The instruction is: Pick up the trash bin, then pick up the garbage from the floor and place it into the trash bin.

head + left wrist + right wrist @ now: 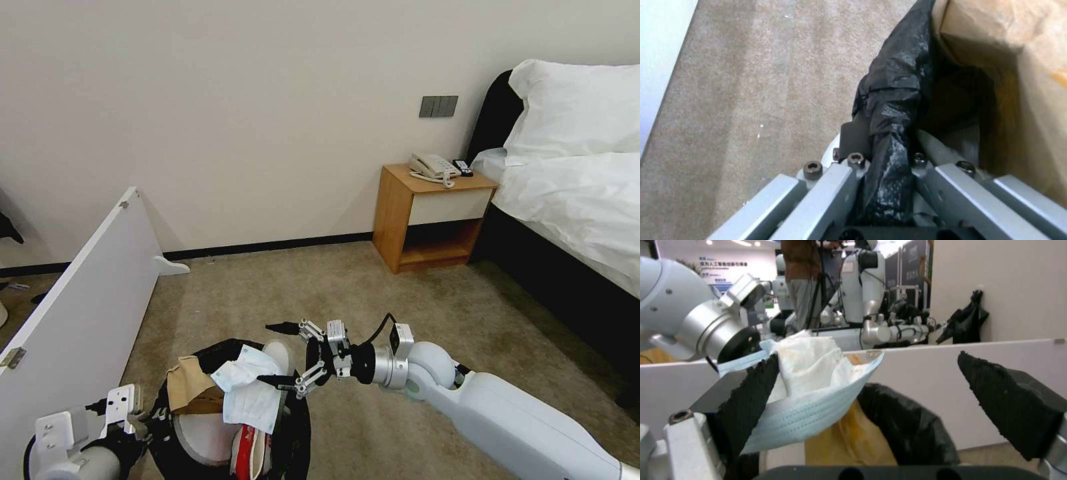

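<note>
The trash bin, lined with a black bag, sits at the bottom of the head view, filled with garbage. A brown paper scrap, a pale blue mask, a white slipper and a red-white packet lie in it. My left gripper is shut on the bin's bag-covered rim. At the bin's right rim, my right gripper is open. The mask rests against one of its black pads, with the other pad apart from it.
A white partition panel runs along the left. A wooden nightstand with a phone stands against the far wall, and a bed fills the right. Bare carpet stretches ahead.
</note>
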